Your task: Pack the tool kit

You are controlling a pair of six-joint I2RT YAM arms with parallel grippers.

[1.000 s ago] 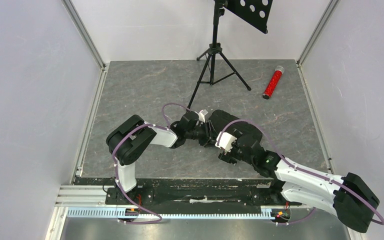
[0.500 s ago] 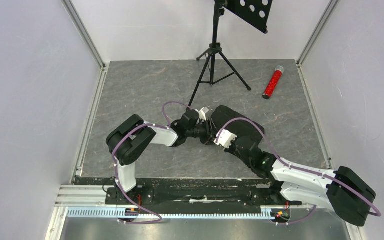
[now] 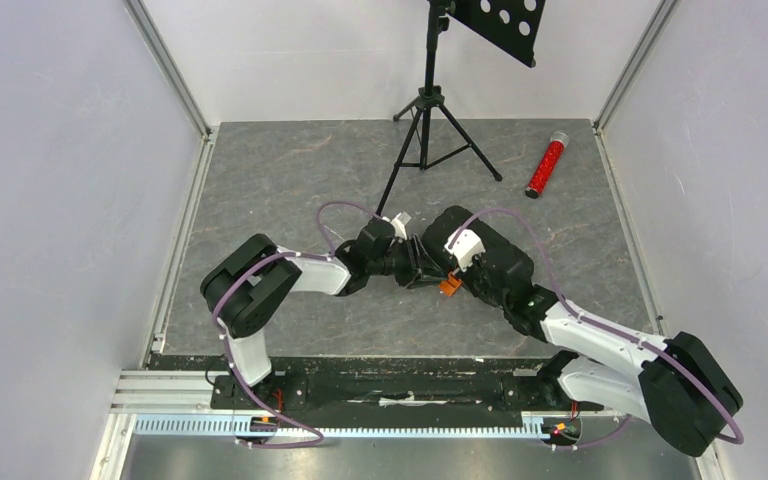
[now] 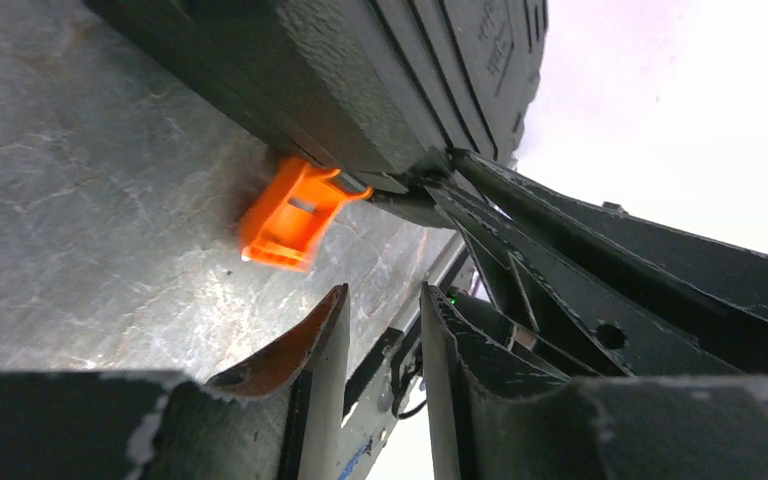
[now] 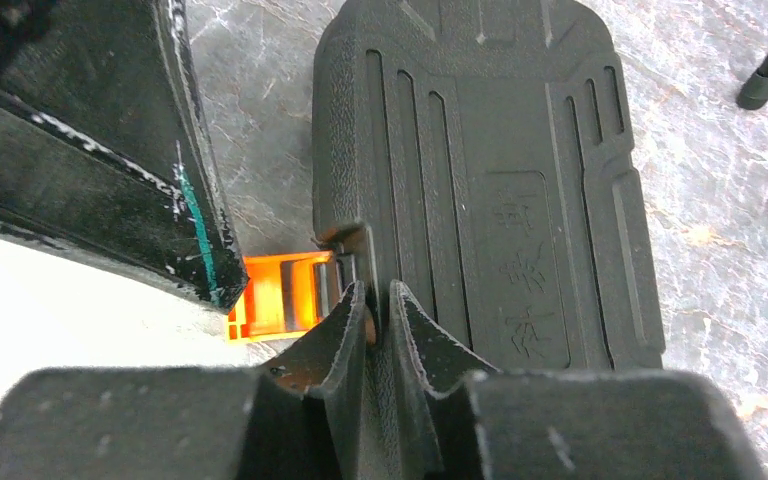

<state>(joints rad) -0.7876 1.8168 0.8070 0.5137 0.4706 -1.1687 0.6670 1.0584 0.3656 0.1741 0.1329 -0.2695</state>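
Note:
The tool kit point(image 3: 495, 255) is a black ribbed case lying shut mid-table, its lid point(image 5: 500, 180) facing up. Its orange latch point(image 3: 449, 285) hangs unfastened at the near-left edge, flipped outward in the right wrist view point(image 5: 280, 295) and in the left wrist view point(image 4: 295, 215). My right gripper point(image 5: 378, 295) is pinched on the case's rim just beside the latch; from above it sits there point(image 3: 458, 272). My left gripper point(image 4: 380, 300) stands open and empty just short of the latch, low at that same edge point(image 3: 423, 268). No loose tools show.
A black tripod stand point(image 3: 425, 130) stands behind the case, one foot point(image 5: 765, 90) near the case's far corner. A red glittery tube point(image 3: 546, 165) lies at the back right. Grey walls close in both sides.
My right arm has moved slightly forward at the case, and its jaws have closed from wide open onto the rim. The orange latch has come into view. The left arm barely moved.

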